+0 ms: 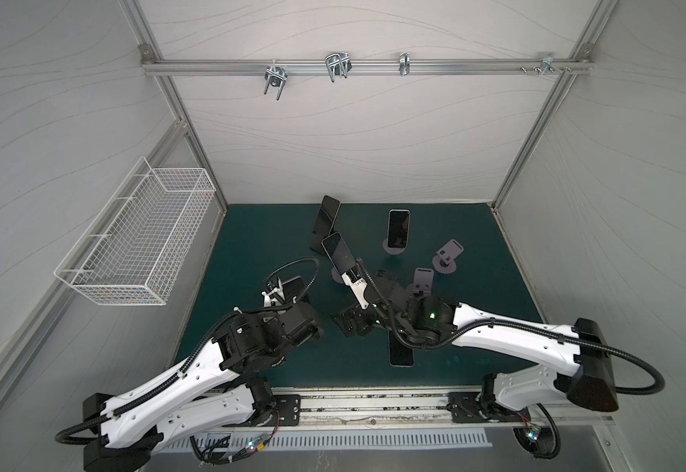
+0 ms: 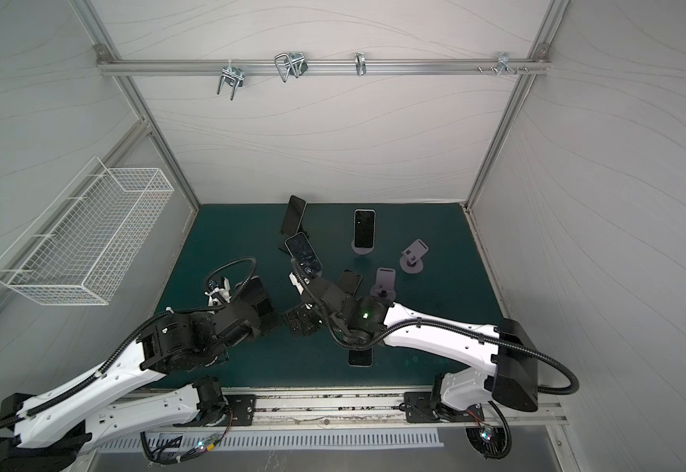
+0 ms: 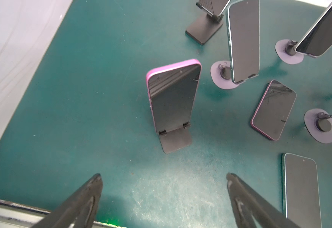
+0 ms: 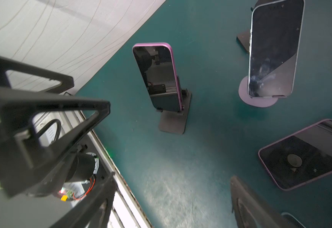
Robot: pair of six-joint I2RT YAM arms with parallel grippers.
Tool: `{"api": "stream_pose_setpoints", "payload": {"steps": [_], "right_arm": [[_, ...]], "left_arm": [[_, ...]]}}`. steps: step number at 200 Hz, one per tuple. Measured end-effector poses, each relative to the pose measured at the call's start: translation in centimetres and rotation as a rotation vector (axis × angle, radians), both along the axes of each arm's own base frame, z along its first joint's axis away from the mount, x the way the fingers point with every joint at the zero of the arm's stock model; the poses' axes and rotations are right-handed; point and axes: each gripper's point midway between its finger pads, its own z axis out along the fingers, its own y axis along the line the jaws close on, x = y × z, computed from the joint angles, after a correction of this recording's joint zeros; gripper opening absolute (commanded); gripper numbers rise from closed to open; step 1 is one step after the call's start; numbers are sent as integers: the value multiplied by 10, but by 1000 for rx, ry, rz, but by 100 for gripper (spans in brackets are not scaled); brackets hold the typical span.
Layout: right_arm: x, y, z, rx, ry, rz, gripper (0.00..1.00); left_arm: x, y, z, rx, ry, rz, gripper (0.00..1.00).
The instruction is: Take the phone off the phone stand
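— How are the grippers found?
— The left gripper (image 3: 164, 177) is seen spread wide, nothing held; the right gripper (image 4: 173, 176) is parted too, and empty.
— Where is the phone kept?
— The pink phone (image 3: 174, 96) is propped upright in its stand (image 3: 176, 141), just ahead of the left gripper, its foot caught behind two small lips (image 3: 162, 132).
— What could be spoiled from here?
— If the phone is pulled forward instead of lifted, the lips may be snagged and the light stand dragged or tipped. With both grippers crowded close, a bump is risked. Farther off, a flat phone (image 3: 273, 109) and a teal phone (image 3: 244, 39) on its round stand (image 3: 219, 78) could be knocked by a wide swing.
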Motion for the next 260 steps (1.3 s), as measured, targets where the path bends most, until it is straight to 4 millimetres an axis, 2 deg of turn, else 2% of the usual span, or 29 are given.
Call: {"api": "stream_pose_setpoints", "payload": {"steps": [100,191,260], "right_arm": [[14,55,-15,-2,-16,5,92],[22,78,-23,1,-21,0,92],[31,97,-35,-6,-25,-18,95]], "left_arm": [[-7,18,4,-43,-38,64,99],[-17,34,-11,-41,-22,101,99],[-22,44,-11,-42,-26,115,99]]}}
